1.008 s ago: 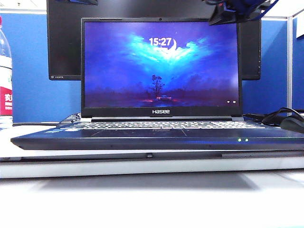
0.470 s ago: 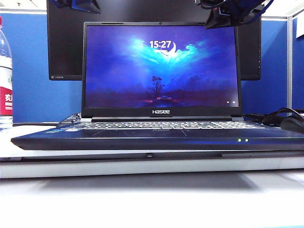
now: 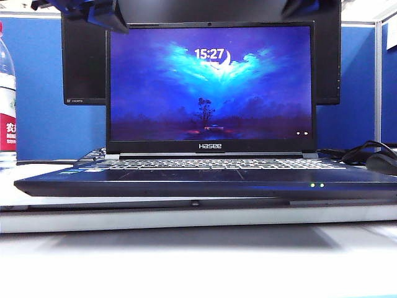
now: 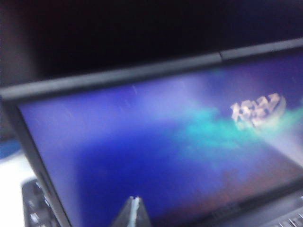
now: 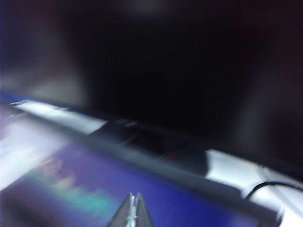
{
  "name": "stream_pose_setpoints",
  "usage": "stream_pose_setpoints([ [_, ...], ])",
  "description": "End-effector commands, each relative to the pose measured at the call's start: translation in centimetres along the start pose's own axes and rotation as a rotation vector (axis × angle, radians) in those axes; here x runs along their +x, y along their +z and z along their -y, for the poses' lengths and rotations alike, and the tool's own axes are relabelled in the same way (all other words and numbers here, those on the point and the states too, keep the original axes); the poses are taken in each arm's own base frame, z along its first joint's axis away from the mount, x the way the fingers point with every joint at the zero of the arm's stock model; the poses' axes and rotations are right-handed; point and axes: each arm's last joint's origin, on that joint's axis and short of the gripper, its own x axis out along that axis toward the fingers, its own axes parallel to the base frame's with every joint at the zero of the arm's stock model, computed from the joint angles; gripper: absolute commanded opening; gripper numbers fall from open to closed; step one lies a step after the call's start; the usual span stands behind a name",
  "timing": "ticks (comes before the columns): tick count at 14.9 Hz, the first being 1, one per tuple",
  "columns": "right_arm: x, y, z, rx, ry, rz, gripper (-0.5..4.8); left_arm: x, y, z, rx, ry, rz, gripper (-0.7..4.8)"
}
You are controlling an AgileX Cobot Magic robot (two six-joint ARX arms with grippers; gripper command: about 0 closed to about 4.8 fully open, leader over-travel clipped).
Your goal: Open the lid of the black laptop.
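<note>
lid upright, "hasee", "15:27"; left gripper, right gripper closed above.

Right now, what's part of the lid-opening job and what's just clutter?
Job:
- slim black laptop, upright lid with lit blue screen
- left gripper, fingers shut, above the lid's left corner
- right gripper, fingers shut, above its right corner

Clutter:
- larger dark monitor
- clear plastic bottle
- black cable

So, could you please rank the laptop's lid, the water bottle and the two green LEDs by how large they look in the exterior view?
1. The lid, standing open, by far the largest.
2. The water bottle, cut by the frame edge, so only part shows.
3. The green LEDs, tiny dots on the black laptop; the two look alike.
</note>
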Motion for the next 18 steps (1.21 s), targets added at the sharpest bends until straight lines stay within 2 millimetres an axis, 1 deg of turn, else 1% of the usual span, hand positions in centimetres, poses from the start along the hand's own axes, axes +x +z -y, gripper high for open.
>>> stream_pose_setpoints([
  [1, -2.6, 0.8, -1.7, -0.026, 0.055, -0.047, -0.06, -0.8, 0.3, -0.1, -0.008, -0.013, -0.018, -0.04],
  [2, -3.6, 1.1, -2.4, -0.029, 0.074, -0.047, -0.06, -1.3, 0.4, -0.1, -0.006, -0.011, -0.028, -0.04],
  [4, -5.5, 1.6, -3.5, -0.034, 0.072, -0.053, -0.06, -2.9, 1.3, -0.3, -0.017, -0.013, -0.002, -0.05],
  [7, -8.6, 2.1, -5.0, -0.042, 0.103, -0.062, -0.06, -6.5, 2.1, -0.8, -0.045, -0.015, -0.001, -0.05],
  [10, -11.7, 2.2, -6.3, -0.028, 0.116, -0.014, -0.06, -10.6, 2.8, -1.2, -0.053, -0.032, 0.013, -0.05],
  [11, -13.1, 1.8, -6.7, -0.009, 0.138, 0.001, -0.06, -12.4, 3.0, -1.2, -0.051, -0.058, 0.035, -0.05],
  [12, -14.5, 1.3, -6.9, 0.004, 0.119, 0.021, -0.06, -14.4, 3.3, -1.1, -0.052, -0.077, 0.064, -0.05],
  [14, -17.4, 0.1, -7.2, 0.039, 0.131, 0.077, -0.06, -18.3, 3.2, -1.3, -0.067, -0.101, 0.114, -0.05],
  [16, -20.1, -1.1, -6.9, 0.074, 0.122, 0.141, -0.06, -21.8, 2.5, -2.1, -0.087, -0.092, 0.146, -0.05],
  [18, -22.2, -2.3, -6.2, 0.107, 0.091, 0.183, -0.06, -24.8, 1.0, -3.1, -0.093, -0.054, 0.154, -0.05],
])
